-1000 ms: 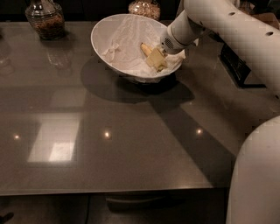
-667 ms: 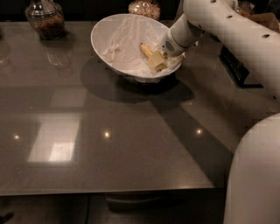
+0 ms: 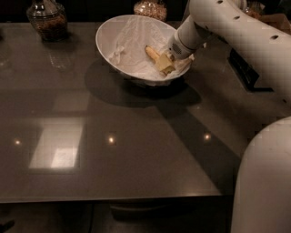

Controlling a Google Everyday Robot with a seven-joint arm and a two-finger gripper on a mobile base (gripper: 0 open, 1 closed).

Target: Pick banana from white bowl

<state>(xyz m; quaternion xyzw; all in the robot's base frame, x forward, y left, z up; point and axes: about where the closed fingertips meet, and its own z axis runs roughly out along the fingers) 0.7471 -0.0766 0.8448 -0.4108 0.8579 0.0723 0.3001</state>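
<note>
The white bowl (image 3: 113, 38), wide and tilted, sits at the back of the table and is lined with crumpled white paper. The banana (image 3: 152, 53), short and yellow, lies inside the bowl on its right side, pointing up-left. My gripper (image 3: 164, 64) reaches down into the bowl from the right and sits at the banana's lower right end, touching or very close to it. The white arm (image 3: 218, 22) comes in from the upper right.
A glass jar (image 3: 45, 18) with dark contents stands at the back left. Another jar (image 3: 150, 8) stands behind the bowl. A dark object (image 3: 245, 68) lies at the table's right edge. The robot's white body (image 3: 263, 182) fills the lower right.
Almost nothing differs. The gripper has stayed at the banana inside the bowl, and bowl and banana have kept their places.
</note>
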